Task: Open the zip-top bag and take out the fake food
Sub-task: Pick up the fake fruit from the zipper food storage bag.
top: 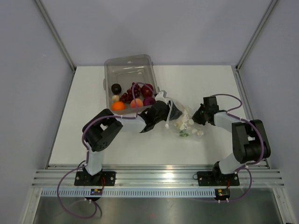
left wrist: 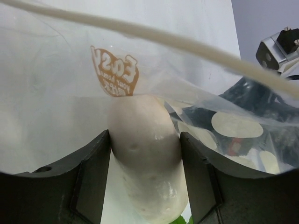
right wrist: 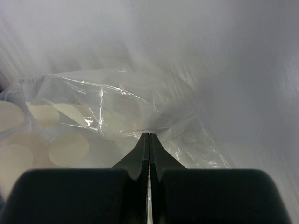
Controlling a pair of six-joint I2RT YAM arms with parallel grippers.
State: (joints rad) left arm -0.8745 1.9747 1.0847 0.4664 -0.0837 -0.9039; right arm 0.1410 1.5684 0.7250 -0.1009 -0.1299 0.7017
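Note:
The zip-top bag (top: 187,125) lies on the white table between my two arms, clear with white dots. My left gripper (top: 167,112) reaches into its mouth. In the left wrist view the white zip strip (left wrist: 187,44) runs overhead. There my left gripper (left wrist: 145,135) is shut on a white, elongated piece of fake food (left wrist: 147,177), and both fingers touch its sides. My right gripper (top: 196,117) is at the bag's right end. In the right wrist view it (right wrist: 149,135) is shut, pinching the puckered bag film (right wrist: 93,107). More fake food lies in the bin: an orange piece (top: 118,106), a dark red one (top: 147,89) and grapes (top: 128,95).
A rigid clear plastic bin (top: 128,65) stands at the back centre of the table, right behind my left gripper. Grey walls close in the table on the left, right and back. The metal rail with the arm bases (top: 154,177) runs along the near edge.

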